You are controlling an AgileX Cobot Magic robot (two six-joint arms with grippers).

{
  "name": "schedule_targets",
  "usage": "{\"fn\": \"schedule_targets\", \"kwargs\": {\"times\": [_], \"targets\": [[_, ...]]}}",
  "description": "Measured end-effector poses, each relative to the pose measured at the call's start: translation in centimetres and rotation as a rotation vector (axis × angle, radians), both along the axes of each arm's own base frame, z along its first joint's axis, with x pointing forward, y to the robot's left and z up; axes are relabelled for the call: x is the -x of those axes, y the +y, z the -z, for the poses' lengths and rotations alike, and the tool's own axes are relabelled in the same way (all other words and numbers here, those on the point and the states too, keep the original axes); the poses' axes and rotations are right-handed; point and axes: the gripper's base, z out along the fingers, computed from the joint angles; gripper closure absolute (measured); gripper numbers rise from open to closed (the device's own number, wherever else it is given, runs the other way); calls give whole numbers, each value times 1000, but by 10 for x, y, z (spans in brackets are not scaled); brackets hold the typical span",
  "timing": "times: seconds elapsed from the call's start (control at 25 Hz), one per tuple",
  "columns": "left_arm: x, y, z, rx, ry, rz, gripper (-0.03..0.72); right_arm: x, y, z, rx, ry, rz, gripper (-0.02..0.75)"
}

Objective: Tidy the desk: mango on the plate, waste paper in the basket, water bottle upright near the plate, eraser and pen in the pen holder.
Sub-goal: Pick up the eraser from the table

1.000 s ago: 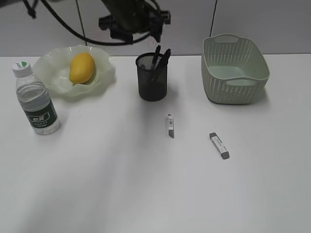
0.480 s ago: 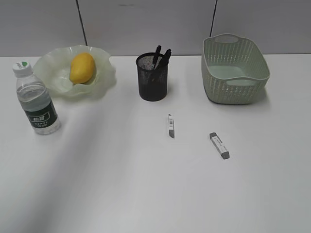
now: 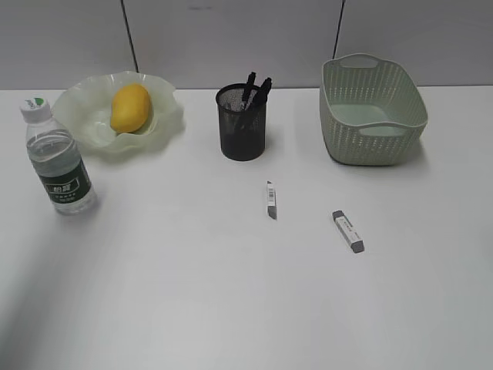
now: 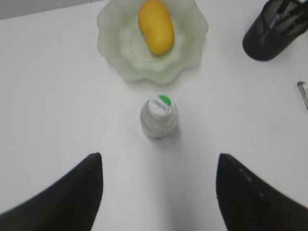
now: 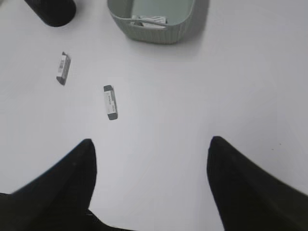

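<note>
Mango is seen lying in the plate, upper left of the exterior view. Water bottle is standing upright, capped, just below and left of the plate, apart from it. Pen holder sits at upper centre with dark pens in it. Basket is at upper right; in the right wrist view a scrap of white printed paper, taken to be the waste paper, is visible inside it.

Two erasers remain on the desk: one below the pen holder, another to its lower right, well apart from each other.

Left gripper is held wide open and empty above the bottle. Right gripper is likewise spread wide, empty, with both erasers in the upper left of its view.

Judgement: the eraser step is in hand. A descent by the right arm onto the nearer eraser is called for, with the fingers closed across its narrow sides, as it lies flat and low.

Open desk surrounds both erasers; no edge is near. The holder mouth is partly taken up by pens, so a drop from above is advised.
</note>
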Motion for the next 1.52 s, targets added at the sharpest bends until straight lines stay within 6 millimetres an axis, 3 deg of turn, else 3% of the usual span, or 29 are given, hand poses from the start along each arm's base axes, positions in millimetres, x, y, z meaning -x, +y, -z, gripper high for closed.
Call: {"fn": "schedule_targets", "kwargs": {"times": [0.16,0.32,0.52,0.68,0.88,1.04,1.52], "targets": [[64,4,21,12,12,-1,137,-49,12,10,11,101,-62,174],[128,6,49,41,-20,7,153,-89,42,39,31,220,-149,174],[183,8,91,65,-59,3,159,-120,83,94,63,369,-239,174],[218,9,114,98,-138,-8,172,-139,107,140,89,456,-278,174],[249,11,128,137,-265,-31,186,-156,117,190,114,550,-279,189],[265,12,133,150,-354,-31,188,-165,120,213,117,554,-272,239],[259,18,135,99,-434,-72,190,-177,122,268,168,607,-272,254]]}}
